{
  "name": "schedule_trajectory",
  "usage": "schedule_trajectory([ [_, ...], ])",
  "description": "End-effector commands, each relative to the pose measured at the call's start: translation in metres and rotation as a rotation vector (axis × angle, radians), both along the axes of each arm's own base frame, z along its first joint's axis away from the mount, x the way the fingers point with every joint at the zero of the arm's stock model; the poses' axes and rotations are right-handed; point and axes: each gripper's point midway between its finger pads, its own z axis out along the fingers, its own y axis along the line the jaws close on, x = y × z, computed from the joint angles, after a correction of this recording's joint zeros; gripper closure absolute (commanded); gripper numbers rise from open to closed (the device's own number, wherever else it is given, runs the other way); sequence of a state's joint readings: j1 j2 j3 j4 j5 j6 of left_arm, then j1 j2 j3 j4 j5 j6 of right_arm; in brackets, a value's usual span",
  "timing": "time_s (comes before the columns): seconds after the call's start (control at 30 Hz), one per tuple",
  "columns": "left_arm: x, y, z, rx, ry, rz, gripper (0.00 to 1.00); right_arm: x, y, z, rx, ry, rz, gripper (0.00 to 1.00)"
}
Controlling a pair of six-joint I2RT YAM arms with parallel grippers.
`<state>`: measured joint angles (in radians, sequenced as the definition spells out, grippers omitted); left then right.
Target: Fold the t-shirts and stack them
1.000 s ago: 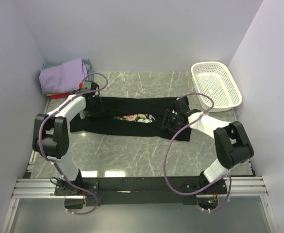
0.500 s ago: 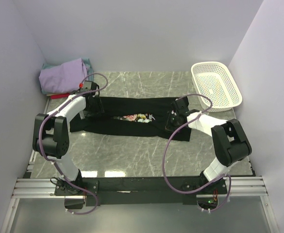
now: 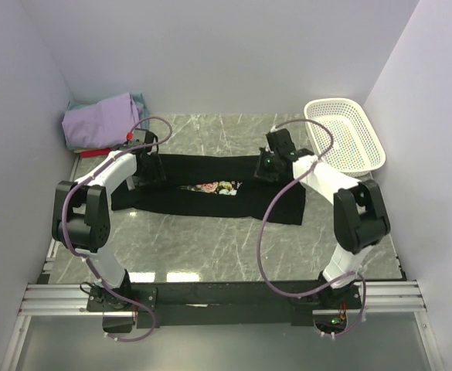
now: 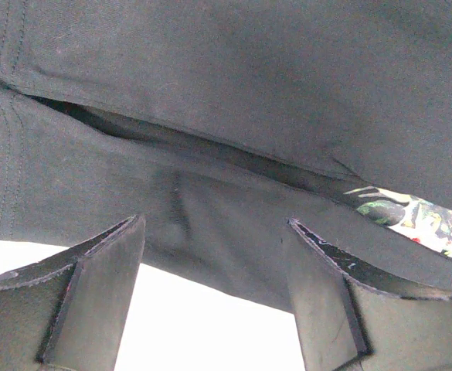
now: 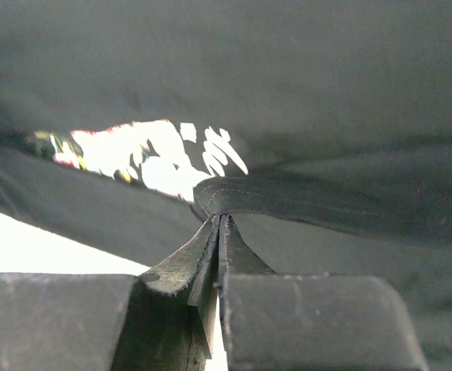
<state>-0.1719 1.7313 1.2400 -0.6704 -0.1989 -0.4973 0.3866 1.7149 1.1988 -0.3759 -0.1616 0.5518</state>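
My right gripper (image 5: pixel 218 220) is clenched, its jaws pressed together with a thick folded edge of the black t-shirt (image 3: pixel 179 199) pinched at their tips, just right of the pink-and-white rose print (image 3: pixel 219 187). From above, this grasp sits midway between the near and far edges of the garment, right of centre. My left gripper (image 4: pixel 214 222) is released: its jaws stand wide apart and low over the shirt's left part, grasping nothing, with a layered seam of dark cloth running across just beyond them. The shirt lies as a long flat band across the middle of the bench (image 3: pixel 210 247), left to right, with the print showing near its centre. Folded shirts are piled in the far left corner, a lavender shirt (image 3: pixel 102 120) on top and a teal one (image 3: pixel 139 99) showing behind it; these are well apart from the band. A white mesh basket (image 3: pixel 333 101) stands at the far right, apart from the cloth. Step in hand, as I judge it: drawing an inner folded edge of the black shirt across the band, with only one side gripped so far. The next move calls for the left jaws to close on a matching folded edge, so both ends can be lifted evenly and brought toward the near side without dragging or bunching the print; stacking has not yet begun for this shirt.
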Motion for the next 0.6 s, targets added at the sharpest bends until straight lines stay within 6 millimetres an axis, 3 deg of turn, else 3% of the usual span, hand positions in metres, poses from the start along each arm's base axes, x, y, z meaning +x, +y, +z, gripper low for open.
schedule_trajectory([
  [0.0,0.008,-0.003,0.006,-0.003,-0.019,-0.018,0.24,0.032,0.009,-0.001,-0.038,-0.021,0.025,0.95],
  [0.23,0.007,-0.003,0.005,-0.001,-0.015,-0.017,0.24,0.081,0.017,-0.001,-0.086,-0.058,0.035,0.94],
  [0.27,0.007,-0.003,0.005,-0.001,-0.013,-0.016,0.24,0.084,0.018,0.000,-0.082,-0.062,0.038,0.85],
  [0.3,0.006,-0.003,0.005,-0.002,-0.012,-0.017,0.24,0.093,0.019,0.004,-0.083,-0.070,0.045,0.62],
  [0.37,0.006,-0.003,0.005,-0.003,-0.011,-0.014,0.25,0.094,0.010,0.001,-0.134,-0.052,0.021,0.45],
  [0.47,0.008,-0.003,0.008,-0.007,-0.022,-0.014,0.25,0.098,-0.001,0.012,-0.158,-0.113,-0.010,0.41],
  [0.57,0.012,-0.005,0.014,-0.014,-0.051,-0.016,0.24,0.084,-0.013,0.047,-0.138,-0.202,-0.035,0.33],
])
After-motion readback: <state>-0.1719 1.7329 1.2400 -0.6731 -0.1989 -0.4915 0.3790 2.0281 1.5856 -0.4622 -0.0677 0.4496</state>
